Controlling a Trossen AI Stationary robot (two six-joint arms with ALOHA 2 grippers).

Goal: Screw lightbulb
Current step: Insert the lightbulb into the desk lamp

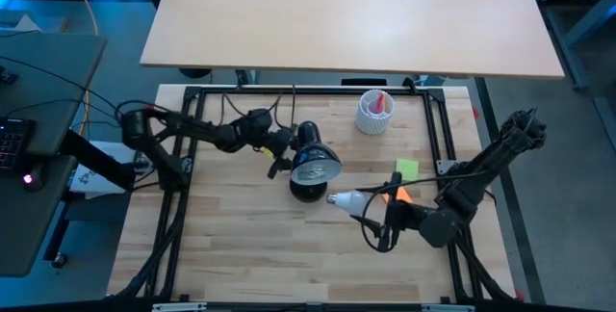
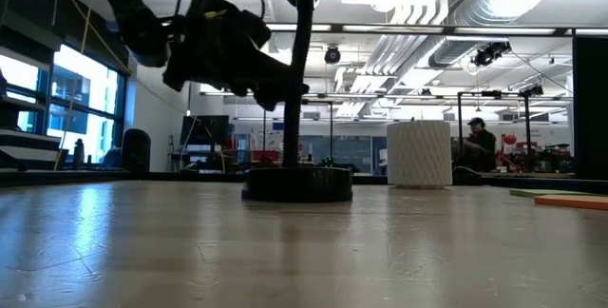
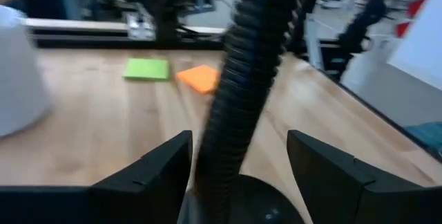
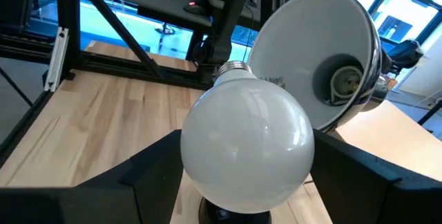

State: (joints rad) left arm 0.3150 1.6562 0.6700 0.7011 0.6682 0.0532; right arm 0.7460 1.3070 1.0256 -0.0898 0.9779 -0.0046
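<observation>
Right gripper [image 1: 377, 218] clasps the lightbulb [image 1: 348, 199] by its globe, screw base aimed at ten o'clock toward the lamp shade [image 1: 315, 166] just beyond. Left gripper [image 1: 281, 151], jaws apart, straddles the lamp's ribbed neck [image 3: 238, 92] without squeezing it.

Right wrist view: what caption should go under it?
Right end effector holds the lightbulb by the lamp shade, whose socket is empty.

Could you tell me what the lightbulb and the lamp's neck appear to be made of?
The lightbulb looks like frosted white glass or plastic, matte with soft reflections, on a silvery threaded metal base. The lamp's neck looks like black flexible ribbed tubing, probably metal or plastic, going by its rings.
</observation>
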